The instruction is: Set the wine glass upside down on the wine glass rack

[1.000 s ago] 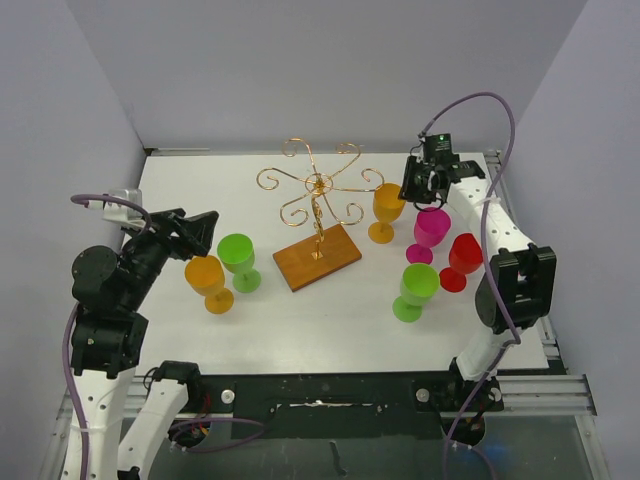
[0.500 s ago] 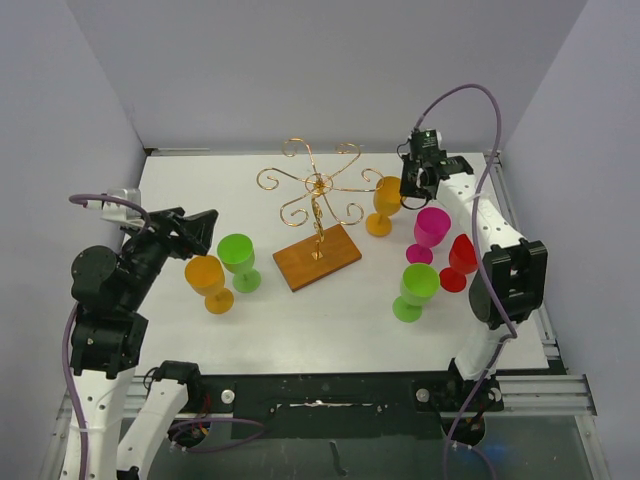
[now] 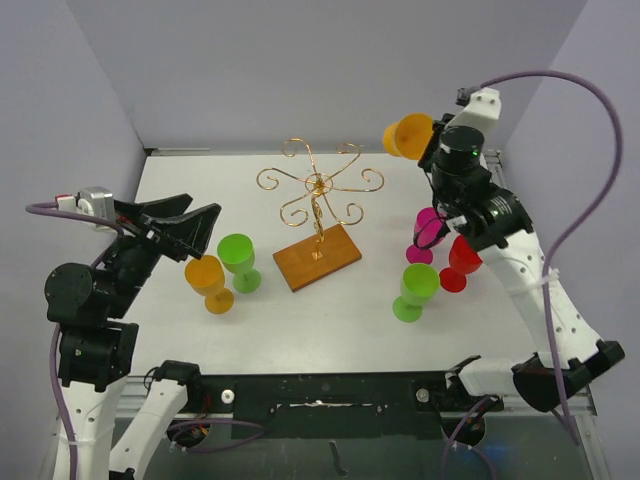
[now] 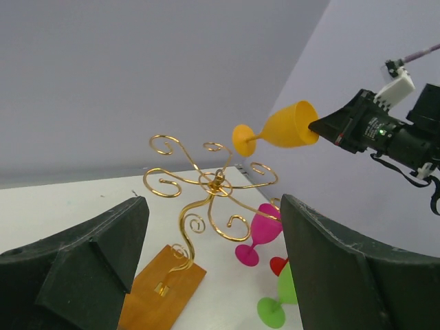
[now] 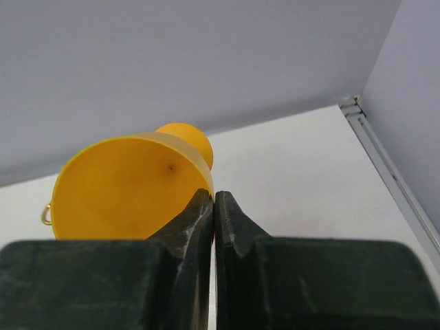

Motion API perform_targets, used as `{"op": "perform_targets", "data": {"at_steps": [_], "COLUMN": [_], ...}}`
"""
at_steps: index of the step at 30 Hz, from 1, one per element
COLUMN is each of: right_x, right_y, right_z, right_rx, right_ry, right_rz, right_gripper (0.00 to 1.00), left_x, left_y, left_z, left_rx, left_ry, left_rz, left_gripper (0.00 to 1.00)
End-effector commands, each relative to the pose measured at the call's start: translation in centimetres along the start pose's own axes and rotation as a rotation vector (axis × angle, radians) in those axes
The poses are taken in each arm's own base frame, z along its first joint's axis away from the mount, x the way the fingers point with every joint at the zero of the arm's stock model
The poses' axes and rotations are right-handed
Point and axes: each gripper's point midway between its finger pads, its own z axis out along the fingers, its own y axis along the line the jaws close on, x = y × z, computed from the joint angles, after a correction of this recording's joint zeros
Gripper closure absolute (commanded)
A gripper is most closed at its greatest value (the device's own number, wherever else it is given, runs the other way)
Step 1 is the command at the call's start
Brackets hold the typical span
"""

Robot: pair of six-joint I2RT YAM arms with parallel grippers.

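My right gripper (image 3: 432,150) is shut on the rim of an orange wine glass (image 3: 408,136). The glass hangs in the air, tipped on its side, above and right of the wine glass rack (image 3: 318,185). In the right wrist view the fingertips (image 5: 214,196) pinch the rim with one finger inside the orange bowl (image 5: 124,192). The left wrist view shows the glass (image 4: 289,127) with its foot pointing toward the gold rack (image 4: 180,189). The rack stands on a brown wooden base (image 3: 316,256). My left gripper (image 3: 190,225) is open and empty at the left, facing the rack.
An orange glass (image 3: 208,280) and a green glass (image 3: 240,258) stand upright left of the rack. A magenta glass (image 3: 430,232), a red glass (image 3: 462,258) and a green glass (image 3: 415,288) stand to its right. Grey walls enclose the white table (image 3: 330,320).
The right gripper closed on the orange glass standing right of the rack, lifted it high and tipped it sideways. The left arm rose a little.
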Motion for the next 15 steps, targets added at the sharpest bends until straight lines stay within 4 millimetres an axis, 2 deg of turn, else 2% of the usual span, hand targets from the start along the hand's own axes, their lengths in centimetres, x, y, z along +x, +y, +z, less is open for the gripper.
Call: {"op": "perform_targets", "data": {"at_steps": [1, 5, 10, 15], "right_x": [-5.9, -8.5, -11.3, -13.3], "right_y": [-1.8, -0.4, 2.1, 4.5], "right_z": [-4.0, -7.2, -11.0, -13.8], "right_rx": [0.016, -0.144, -0.363, -0.547], "right_ry": [-0.241, -0.346, -0.47, -0.585], "right_rz": [0.138, 0.194, 0.252, 0.313], "right_gripper": [1.0, 1.0, 1.0, 1.0], "left_x": [-2.4, -2.7, -2.3, -2.9], "left_y": [-3.7, -4.9, -6.0, -6.8], "left_z": [0.1, 0.7, 2.6, 3.9], "left_rx": [0.146, 0.213, 0.297, 0.356], "left_ry": [-0.045, -0.042, 0.015, 0.035], "left_rz": [-0.038, -0.148, -0.317, -0.452], "left_gripper": [0.25, 0.25, 0.25, 0.26]}}
